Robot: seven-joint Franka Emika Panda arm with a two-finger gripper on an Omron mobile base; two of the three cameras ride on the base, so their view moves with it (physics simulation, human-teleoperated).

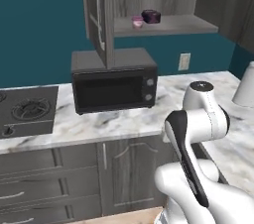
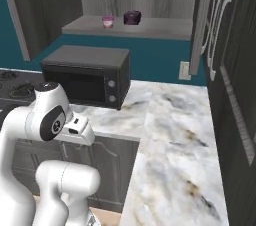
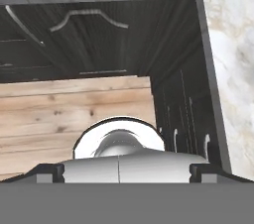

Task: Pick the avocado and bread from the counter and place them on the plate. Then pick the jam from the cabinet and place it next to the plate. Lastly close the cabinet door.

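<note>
The cabinet (image 1: 163, 25) hangs open above the microwave, its cabinet door (image 1: 97, 15) swung out to the left with a pale bar handle. On its grey shelf stand a small pink jar (image 1: 137, 22) (image 2: 108, 21), which looks like the jam, and a dark purple pot (image 1: 151, 16) (image 2: 132, 17). The marble counter (image 1: 124, 121) (image 2: 175, 135) runs below. The avocado, bread and plate are out of view. My gripper (image 3: 127, 171) is open and empty, its dark fingertips (image 3: 49, 171) far apart; it points down at the wood floor beside the counter edge.
A black microwave (image 1: 114, 82) (image 2: 87, 77) sits on the counter under the cabinet. The dark stove top (image 1: 27, 109) lies to its left. A pale rounded object (image 1: 245, 86) stands at the right edge. Low grey cupboards (image 1: 74, 173) lie under the counter. A tall dark cabinet (image 2: 235, 95) walls the right.
</note>
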